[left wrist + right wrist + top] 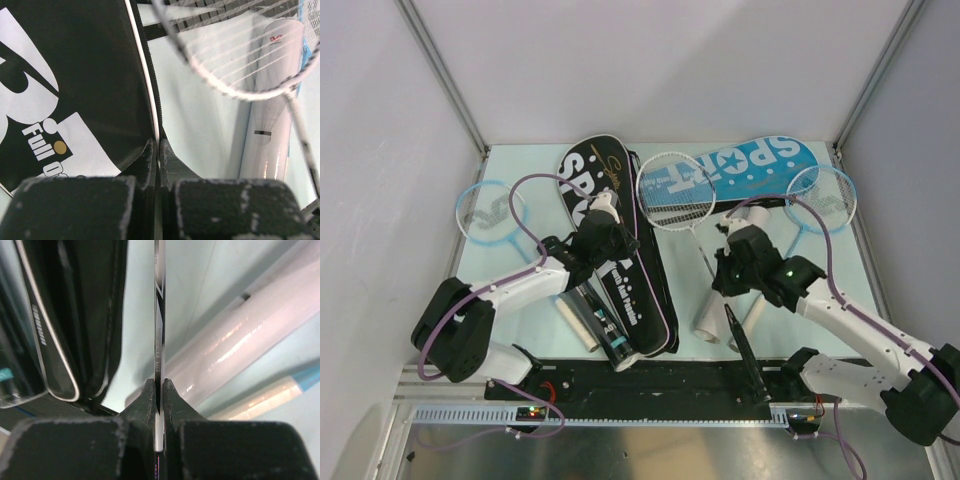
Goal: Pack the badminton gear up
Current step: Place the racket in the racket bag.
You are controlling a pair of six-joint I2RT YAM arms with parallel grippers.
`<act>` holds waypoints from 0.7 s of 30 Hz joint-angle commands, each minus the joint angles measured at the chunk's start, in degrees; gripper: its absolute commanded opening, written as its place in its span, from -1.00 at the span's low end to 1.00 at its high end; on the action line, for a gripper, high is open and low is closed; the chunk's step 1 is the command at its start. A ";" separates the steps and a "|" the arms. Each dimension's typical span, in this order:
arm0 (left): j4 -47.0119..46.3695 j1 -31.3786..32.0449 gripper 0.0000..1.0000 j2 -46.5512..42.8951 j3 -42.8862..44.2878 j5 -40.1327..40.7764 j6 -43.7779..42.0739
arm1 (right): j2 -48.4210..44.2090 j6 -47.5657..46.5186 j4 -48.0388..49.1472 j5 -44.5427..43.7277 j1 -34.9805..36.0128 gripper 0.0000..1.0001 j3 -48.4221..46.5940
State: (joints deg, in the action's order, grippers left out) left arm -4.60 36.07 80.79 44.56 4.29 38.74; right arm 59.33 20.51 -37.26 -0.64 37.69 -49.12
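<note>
The black "SPORT" cover (pixel 620 270) (pixel 75 75) lies lengthwise at centre-left. My left gripper (pixel 623 238) (pixel 159 150) is shut on its white-piped right edge. The silver racket (pixel 675 190) has its head over both covers; its shaft (pixel 159 315) runs toward me, and my right gripper (pixel 725 270) (pixel 159 390) is shut on it. The racket's black handle (pixel 745 350) reaches the near rail. A blue "SPORT" cover (pixel 750 170) lies at the back right. Light-blue rackets sit at the far left (pixel 490 212) and the far right (pixel 820 195).
The left light-blue racket's cream handle and a black tube (pixel 612 335) lie by the black cover's near end. A white tube and the right light-blue racket's cream handle lie under my right arm. White walls enclose the table on three sides.
</note>
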 commanded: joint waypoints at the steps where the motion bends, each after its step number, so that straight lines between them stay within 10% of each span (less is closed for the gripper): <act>1: -2.08 -0.55 -1.00 -2.48 1.43 0.86 -1.65 | -0.05 0.54 -2.74 -8.25 4.31 -1.00 1.66; 21: -2.20 -0.49 -1.00 -2.08 2.01 -1.82 -1.62 | 11.19 -2.82 17.58 -3.22 9.92 -1.00 2.59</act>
State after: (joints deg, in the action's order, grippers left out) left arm -4.58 35.90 80.58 44.56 3.79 38.50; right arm 67.07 19.53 -30.70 -7.53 47.46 -45.98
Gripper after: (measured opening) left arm 0.014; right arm 0.042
